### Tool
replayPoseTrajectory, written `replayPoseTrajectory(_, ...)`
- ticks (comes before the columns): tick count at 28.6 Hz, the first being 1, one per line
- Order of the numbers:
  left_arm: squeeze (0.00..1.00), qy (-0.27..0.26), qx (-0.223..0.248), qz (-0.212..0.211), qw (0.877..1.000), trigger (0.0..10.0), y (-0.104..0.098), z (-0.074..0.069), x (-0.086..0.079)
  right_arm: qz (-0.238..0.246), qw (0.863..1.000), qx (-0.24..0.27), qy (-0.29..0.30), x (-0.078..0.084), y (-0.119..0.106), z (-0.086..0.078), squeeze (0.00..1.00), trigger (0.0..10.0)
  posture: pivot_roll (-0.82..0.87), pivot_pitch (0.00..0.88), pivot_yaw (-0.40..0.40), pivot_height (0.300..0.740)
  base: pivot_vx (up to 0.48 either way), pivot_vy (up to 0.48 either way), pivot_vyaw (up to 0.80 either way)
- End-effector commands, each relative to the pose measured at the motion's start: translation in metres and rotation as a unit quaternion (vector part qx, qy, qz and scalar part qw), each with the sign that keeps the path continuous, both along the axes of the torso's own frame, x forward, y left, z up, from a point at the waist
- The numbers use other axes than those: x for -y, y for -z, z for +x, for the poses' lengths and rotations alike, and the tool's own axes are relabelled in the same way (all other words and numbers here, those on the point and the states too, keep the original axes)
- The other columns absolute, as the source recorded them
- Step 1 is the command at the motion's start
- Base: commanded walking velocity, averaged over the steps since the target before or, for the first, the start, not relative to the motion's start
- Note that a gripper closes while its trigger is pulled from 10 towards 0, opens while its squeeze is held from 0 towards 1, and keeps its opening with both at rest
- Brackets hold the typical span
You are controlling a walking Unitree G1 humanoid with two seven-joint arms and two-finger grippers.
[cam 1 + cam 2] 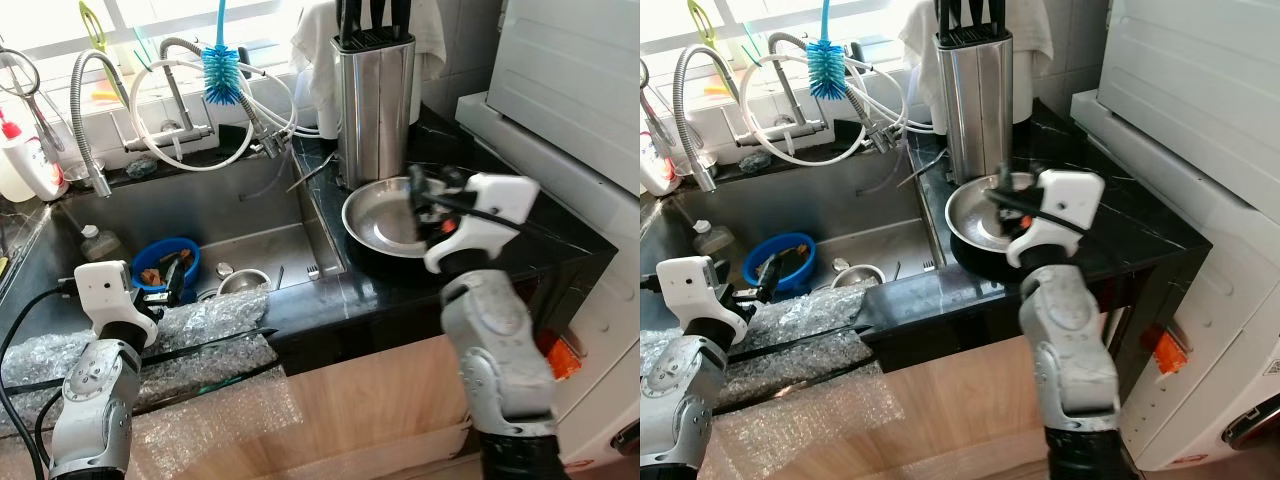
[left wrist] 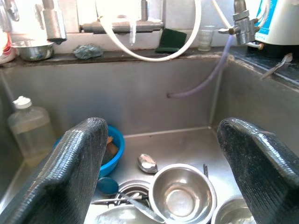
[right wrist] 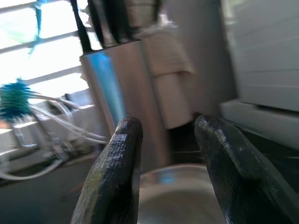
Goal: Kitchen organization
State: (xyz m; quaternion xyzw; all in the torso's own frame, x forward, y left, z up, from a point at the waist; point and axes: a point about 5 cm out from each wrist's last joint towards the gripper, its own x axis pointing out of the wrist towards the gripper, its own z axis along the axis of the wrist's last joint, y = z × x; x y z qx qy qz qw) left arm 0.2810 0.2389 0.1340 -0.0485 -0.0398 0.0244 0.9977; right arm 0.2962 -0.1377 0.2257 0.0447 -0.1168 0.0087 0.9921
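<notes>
A shallow steel dish [image 1: 375, 222] sits on the black counter [image 1: 560, 245], just in front of a steel knife block [image 1: 375, 100]. My right gripper [image 1: 422, 197] hovers over the dish's right rim, open, with nothing between its fingers [image 3: 121, 154]; the dish [image 3: 182, 196] lies below them. My left gripper [image 1: 176, 282] is held at the sink's front edge, open and wide, pointing into the basin [image 2: 140, 98]. Down in the sink are a blue bowl [image 1: 160, 260], a small steel bowl [image 2: 182, 196] and a clear bottle [image 2: 27, 128].
Bubble wrap [image 1: 200, 330] covers the counter edge by my left arm. Faucets and white hoses [image 1: 190, 120] crowd the sink's back, with a blue bottle brush [image 1: 222, 72] hanging there. A white appliance [image 1: 575, 80] stands at the right. Something orange [image 1: 562, 358] hangs below the counter.
</notes>
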Motion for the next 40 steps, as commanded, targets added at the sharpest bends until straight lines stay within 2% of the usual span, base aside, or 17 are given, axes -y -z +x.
replayPoseTrajectory(1, 0.00, 0.008, -0.003, 0.009, 1.000, 10.0, -0.002, 0.004, 0.005, 0.001, 1.000, -0.006, 0.016, 0.002, -0.007, -0.002, 0.00, 10.0, -0.12, 0.000, 0.144, 0.740, 0.000, 0.000, 0.00)
replayPoseTrajectory(2, 0.00, 0.017, -0.003, 0.021, 1.000, 10.0, -0.002, 0.005, 0.008, 0.002, 1.000, -0.011, 0.023, 0.007, -0.010, -0.004, 0.00, 10.0, -0.13, 0.000, 0.144, 0.740, 0.000, 0.000, 0.00)
replayPoseTrajectory(4, 0.00, 0.020, -0.005, 0.017, 1.000, 10.0, -0.001, 0.005, 0.011, 0.002, 0.999, -0.020, 0.047, 0.018, -0.013, -0.005, 0.00, 10.0, -0.13, 0.000, 0.145, 0.740, 0.000, 0.000, 0.00)
replayPoseTrajectory(6, 0.00, 0.020, -0.005, 0.015, 1.000, 10.0, -0.001, 0.006, 0.012, 0.003, 0.998, -0.022, 0.053, 0.021, -0.014, -0.006, 0.00, 10.0, -0.13, 0.000, 0.145, 0.740, 0.000, 0.000, 0.00)
replayPoseTrajectory(7, 0.00, 0.028, -0.007, 0.016, 0.999, 10.0, 0.000, 0.006, 0.015, 0.024, 0.997, -0.038, 0.069, 0.032, -0.018, -0.005, 0.00, 10.0, -0.15, 0.000, 0.148, 0.740, 0.000, 0.000, 0.00)
replayPoseTrajectory(8, 0.00, 0.034, -0.008, 0.020, 0.999, 10.0, 0.000, 0.007, 0.017, 0.032, 0.996, -0.045, 0.073, 0.037, -0.019, -0.005, 0.00, 10.0, -0.15, 0.000, 0.147, 0.740, 0.000, 0.000, 0.00)
replayPoseTrajectory(9, 0.00, 0.037, -0.008, 0.022, 0.999, 10.0, 0.000, 0.007, 0.018, 0.036, 0.995, -0.049, 0.076, 0.039, -0.020, -0.005, 0.13, 10.0, -0.15, 0.000, 0.146, 0.740, 0.000, 0.000, 0.00)
replayPoseTrajectory(10, 0.00, 0.039, -0.008, 0.023, 0.999, 10.0, 0.001, 0.007, 0.019, 0.043, 0.994, -0.059, 0.075, 0.041, -0.019, -0.004, 0.84, 10.0, -0.15, 0.000, 0.144, 0.740, 0.000, 0.000, 0.00)
replayPoseTrajectory(11, 0.00, 0.039, -0.008, 0.024, 0.999, 10.0, 0.001, 0.007, 0.019, 0.049, 0.994, -0.072, 0.073, 0.042, -0.018, -0.003, 1.00, 10.0, -0.15, 0.000, 0.142, 0.740, 0.000, 0.000, 0.00)
replayPoseTrajectory(12, 0.00, 0.040, -0.009, 0.026, 0.999, 10.0, 0.001, 0.008, 0.020, 0.056, 0.992, -0.092, 0.073, 0.045, -0.016, -0.002, 1.00, 10.0, -0.14, 0.000, 0.141, 0.740, 0.000, 0.000, 0.00)
replayPoseTrajectory(16, 0.00, 0.048, -0.011, 0.035, 0.998, 10.0, 0.002, 0.007, 0.023, 0.069, 0.988, -0.111, 0.075, 0.049, -0.016, 0.000, 1.00, 10.0, -0.14, 0.000, 0.138, 0.740, 0.000, 0.000, 0.00)
replayPoseTrajectory(17, 0.00, 0.049, -0.012, 0.032, 0.998, 10.0, 0.003, 0.007, 0.024, 0.076, 0.987, -0.121, 0.072, 0.049, -0.015, 0.001, 0.00, 10.0, -0.14, 0.000, 0.138, 0.740, 0.000, 0.000, 0.00)
replayPoseTrajectory(24, 0.00, 0.061, -0.014, 0.044, 0.997, 10.0, 0.004, 0.007, 0.030, 0.088, 0.982, -0.157, 0.052, 0.044, -0.011, 0.004, 0.00, 10.0, -0.14, 0.000, 0.138, 0.740, 0.000, 0.000, 0.00)
replayPoseTrajectory(29, 0.00, 0.061, -0.015, 0.045, 0.997, 10.0, 0.005, 0.007, 0.030, 0.083, 0.983, -0.157, 0.051, 0.047, -0.009, 0.002, 0.00, 10.0, -0.15, 0.000, 0.142, 0.740, 0.000, 0.000, 0.00)
replayPoseTrajectory(31, 0.00, 0.068, -0.018, 0.048, 0.996, 10.0, 0.007, 0.009, 0.033, 0.055, 0.986, -0.155, 0.039, 0.042, -0.012, 0.011, 0.00, 10.0, -0.15, 0.000, 0.144, 0.740, 0.000, 0.000, 0.00)
replayPoseTrajectory(33, 0.00, 0.069, -0.017, 0.047, 0.996, 10.0, 0.007, 0.009, 0.034, 0.053, 0.985, -0.158, 0.037, 0.040, -0.012, 0.014, 0.00, 10.0, -0.15, 0.000, 0.142, 0.740, 0.000, 0.000, 0.00)
replayPoseTrajectory(40, 0.00, 0.068, -0.014, 0.050, 0.996, 10.0, 0.006, 0.009, 0.035, 0.059, 0.981, -0.176, 0.057, 0.037, -0.011, 0.042, 0.00, 10.0, -0.12, 0.000, 0.127, 0.740, 0.000, 0.000, 0.00)
